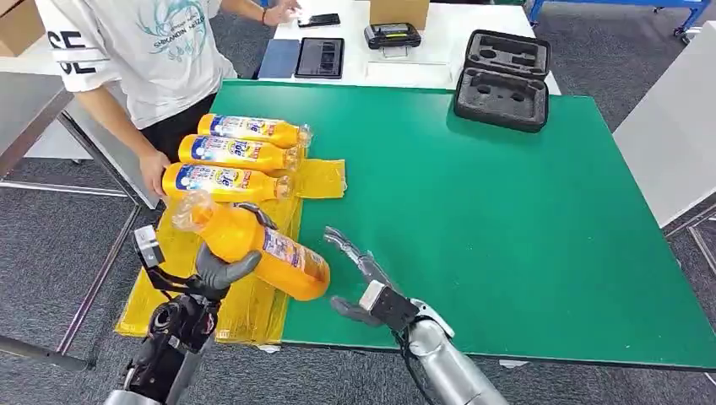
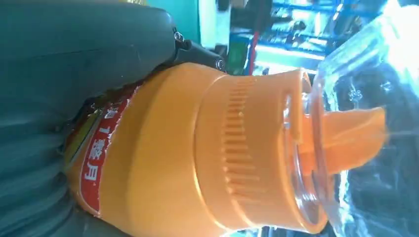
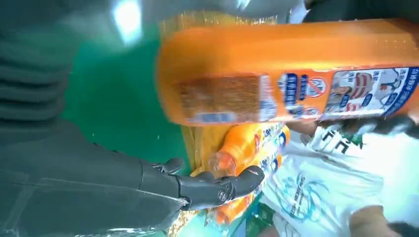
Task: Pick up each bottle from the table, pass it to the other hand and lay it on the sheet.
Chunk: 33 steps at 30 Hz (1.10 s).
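Green table [image 1: 507, 211], orange clear-capped bottle [image 1: 253, 245] with blue-red label in left hand [image 1: 221, 268]; right hand [image 1: 363, 283] spread, empty.

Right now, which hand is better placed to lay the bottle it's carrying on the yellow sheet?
Left. The left hand already grips the bottle above the sheet; the right hand is open beside it, over the green table.

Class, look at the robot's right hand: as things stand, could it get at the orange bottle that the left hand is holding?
Probably yes. The right hand is open, fingers apart, just beside the base of the orange bottle gripped by the left hand, with nothing between them.
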### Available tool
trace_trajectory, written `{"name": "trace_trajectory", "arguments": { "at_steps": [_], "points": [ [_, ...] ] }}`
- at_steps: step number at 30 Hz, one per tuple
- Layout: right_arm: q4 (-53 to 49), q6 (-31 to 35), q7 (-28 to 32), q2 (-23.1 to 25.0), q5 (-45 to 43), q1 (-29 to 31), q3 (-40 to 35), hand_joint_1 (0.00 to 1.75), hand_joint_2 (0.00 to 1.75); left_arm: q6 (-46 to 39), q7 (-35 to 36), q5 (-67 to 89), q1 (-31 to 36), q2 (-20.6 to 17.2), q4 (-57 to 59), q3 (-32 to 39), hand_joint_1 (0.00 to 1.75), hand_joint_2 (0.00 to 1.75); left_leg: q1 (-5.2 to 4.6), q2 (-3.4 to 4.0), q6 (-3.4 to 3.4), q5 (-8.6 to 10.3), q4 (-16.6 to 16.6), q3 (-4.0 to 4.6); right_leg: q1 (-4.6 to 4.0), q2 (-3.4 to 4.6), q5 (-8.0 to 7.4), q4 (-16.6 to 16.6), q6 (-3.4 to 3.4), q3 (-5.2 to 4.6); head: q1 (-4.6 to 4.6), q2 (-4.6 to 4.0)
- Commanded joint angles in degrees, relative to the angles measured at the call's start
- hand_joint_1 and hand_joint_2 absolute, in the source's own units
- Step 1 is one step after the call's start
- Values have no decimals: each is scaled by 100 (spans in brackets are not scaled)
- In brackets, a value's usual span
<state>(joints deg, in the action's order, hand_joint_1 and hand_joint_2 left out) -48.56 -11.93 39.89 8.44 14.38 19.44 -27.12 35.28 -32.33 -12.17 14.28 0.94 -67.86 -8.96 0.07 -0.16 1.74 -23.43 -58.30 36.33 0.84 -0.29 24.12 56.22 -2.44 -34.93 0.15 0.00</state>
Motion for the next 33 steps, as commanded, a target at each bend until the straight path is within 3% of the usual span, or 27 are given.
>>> {"name": "trace_trajectory", "arguments": {
  "at_steps": [1,4,7,9,13,14,15,20,24,28,30,33],
  "points": [
    [-545,-146,11,-240,11,-164,280,0,0,-264,-37,116,413,-273,-362,730,175,175,10,-3,-11,-11,-6,-15,-10,-3,11,3,11,19,-2,0],
    [-960,-189,11,-250,-191,-398,608,0,0,-1313,-280,1282,588,-497,-1000,854,175,175,10,-7,-11,-12,-9,-11,-11,-6,13,7,12,15,-2,0],
    [-1553,-255,11,-289,-419,-671,1110,0,0,-2378,72,3194,891,-932,-1445,587,175,175,16,-22,-11,-10,-20,4,-16,-22,16,14,11,6,-2,0],
    [-1987,-311,-14,-320,-496,-874,1470,0,0,-2485,327,3976,996,-1224,-1479,387,175,175,9,-17,-7,-1,-9,10,-10,-17,7,8,7,-4,0,0],
    [-2135,-414,-64,-334,-513,-958,1557,0,0,-2470,292,4002,959,-1236,-1428,416,175,175,8,-13,-10,-9,-5,-14,-8,-12,13,5,11,18,-4,0],
    [-2161,-375,-35,-292,-549,-980,1649,0,0,-2522,416,4413,945,-1424,-1389,217,175,175,6,-9,-7,-4,-2,-6,-6,-7,7,1,7,8,-4,0],
    [-2316,-336,8,-289,-615,-1034,1818,0,175,-2576,617,4799,978,-1692,-1271,-9,175,175,6,-8,-8,-4,-2,-6,-6,-5,7,2,7,8,-2,0],
    [-2681,-616,-212,-230,-1095,-987,2488,0,175,-2858,1312,6088,962,-2431,-707,-663,175,175,1,-4,-8,-3,2,-12,-1,-3,8,4,8,9,-2,0],
    [-2372,-688,-222,-228,-1135,-767,2566,0,175,-2342,1625,6474,674,-3273,-865,-1076,175,175,3,11,-8,-4,2,-14,-3,15,4,2,8,6,-2,0],
    [-2340,-685,-198,-221,-1124,-768,2539,0,175,-2350,1627,6431,567,-3351,-967,-1038,175,175,8,22,-11,-14,2,-27,-8,26,10,3,12,20,-2,0],
    [-2305,-675,-160,-240,-1126,-736,2484,0,175,-1776,1716,6386,582,-3743,-1032,-1340,175,175,7,18,-7,-4,2,-10,-7,13,5,1,7,5,0,0],
    [-2296,-694,-112,-226,-1164,-684,2467,0,175,-1563,1674,6395,512,-3977,-895,-1490,175,175,6,21,-7,-5,1,-12,-5,18,6,4,9,6,2,0]
  ]
}}
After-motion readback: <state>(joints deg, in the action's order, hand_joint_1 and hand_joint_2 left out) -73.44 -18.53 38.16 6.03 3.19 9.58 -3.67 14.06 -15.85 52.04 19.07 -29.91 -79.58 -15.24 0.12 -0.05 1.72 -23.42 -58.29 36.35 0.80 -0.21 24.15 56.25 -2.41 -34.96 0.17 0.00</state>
